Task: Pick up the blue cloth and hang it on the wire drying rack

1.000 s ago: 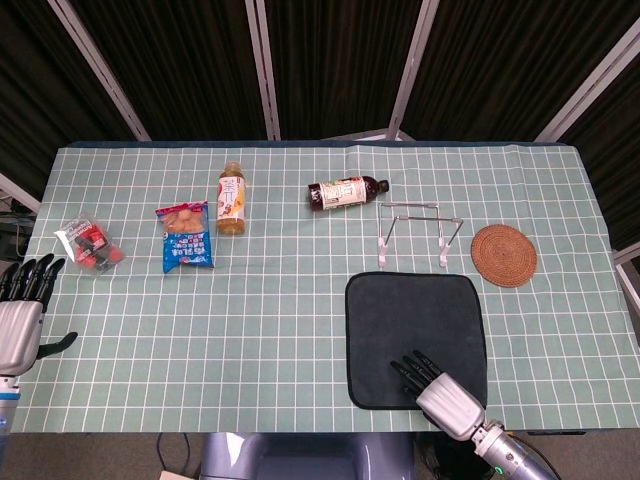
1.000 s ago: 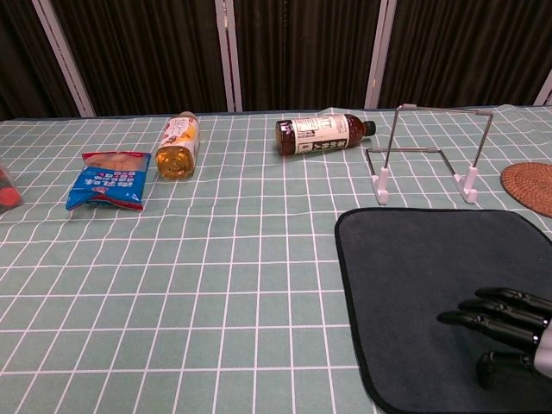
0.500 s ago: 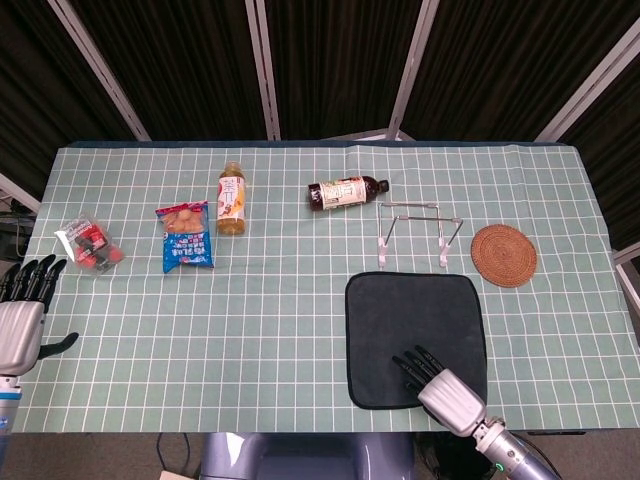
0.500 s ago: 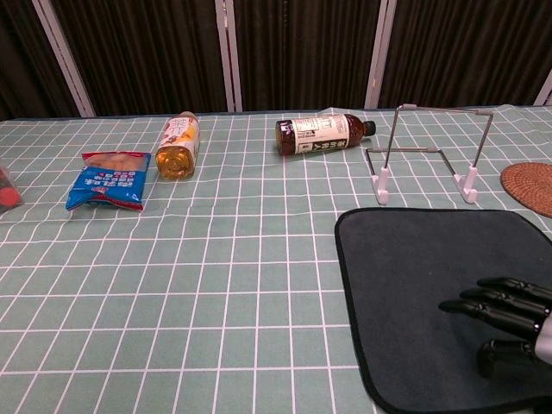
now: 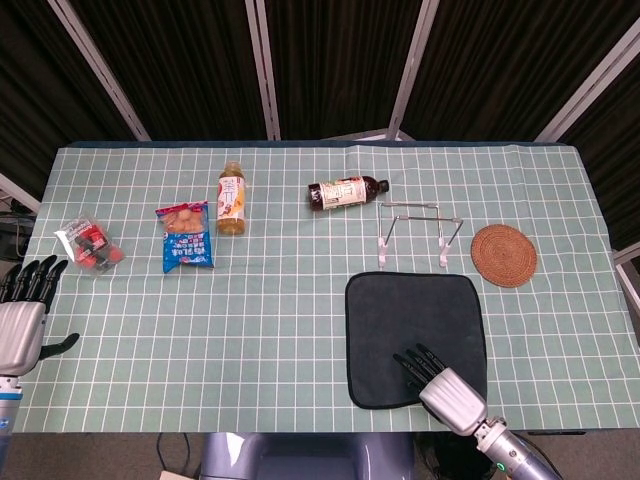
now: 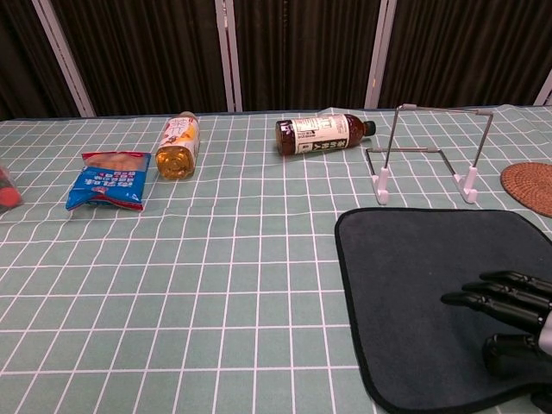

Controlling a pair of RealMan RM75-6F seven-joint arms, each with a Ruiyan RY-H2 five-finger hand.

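The cloth (image 5: pixel 415 325) (image 6: pixel 431 285) lies on the table at the front right, its near right corner lifted; it looks dark grey-blue with a black hem. Just beyond it stands the wire drying rack (image 5: pixel 418 232) (image 6: pixel 427 153) on white feet. My right hand (image 5: pixel 440 383) (image 6: pixel 509 323) is at the cloth's near right corner, fingers spread and pointing toward the table's far left, holding nothing. My left hand (image 5: pixel 22 315) sits at the table's left edge, fingers apart and empty.
A dark bottle (image 5: pixel 345 192) lies on its side left of the rack. A yellow juice bottle (image 5: pixel 231 198), a blue snack bag (image 5: pixel 185 236) and a red packet (image 5: pixel 88 245) lie at the left. A round woven coaster (image 5: pixel 503 254) sits right of the rack.
My right hand has barely moved at the cloth's corner. The cloth's near right corner has lifted; the left hand has not moved.
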